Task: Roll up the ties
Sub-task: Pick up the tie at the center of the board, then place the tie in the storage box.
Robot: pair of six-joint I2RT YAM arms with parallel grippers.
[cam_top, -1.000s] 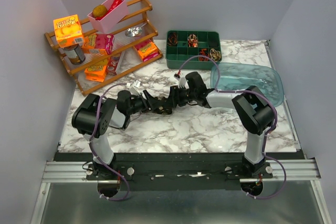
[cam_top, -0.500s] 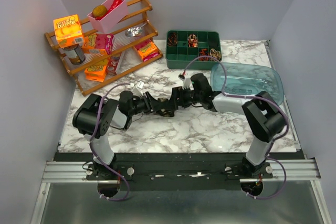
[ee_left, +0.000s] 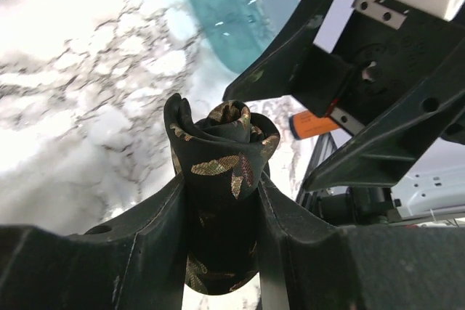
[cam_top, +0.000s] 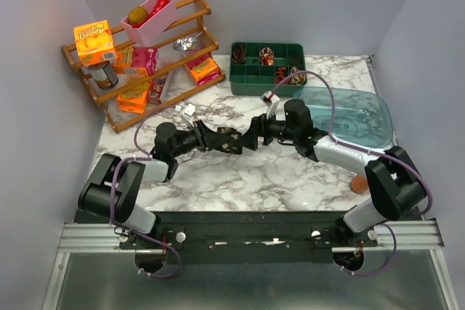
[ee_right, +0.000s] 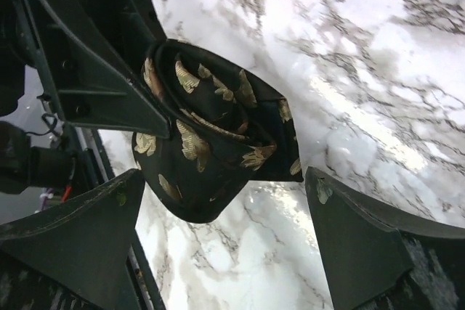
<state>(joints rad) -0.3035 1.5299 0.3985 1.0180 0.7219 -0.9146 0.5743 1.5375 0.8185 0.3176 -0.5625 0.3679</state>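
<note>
A rolled tie of dark fabric with gold leaf pattern is held above the marble table in the middle. My left gripper is shut on it; in the left wrist view the tie sits pinched between my left gripper's fingers. My right gripper faces it from the right, open. In the right wrist view the tie hangs just beyond my right gripper, whose fingers stand wide apart and do not touch it. Several coiled ties lie in the green divided tray.
A teal plastic bin sits at the right, next to my right arm. An orange cylinder lies near the right front edge. A wooden rack with boxes and a pink bin stands at the back left.
Both grippers moved a little right and up together with the rolled tie. The right arm's elbow swung down and outward, uncovering the orange cylinder. The left arm stretched out.
</note>
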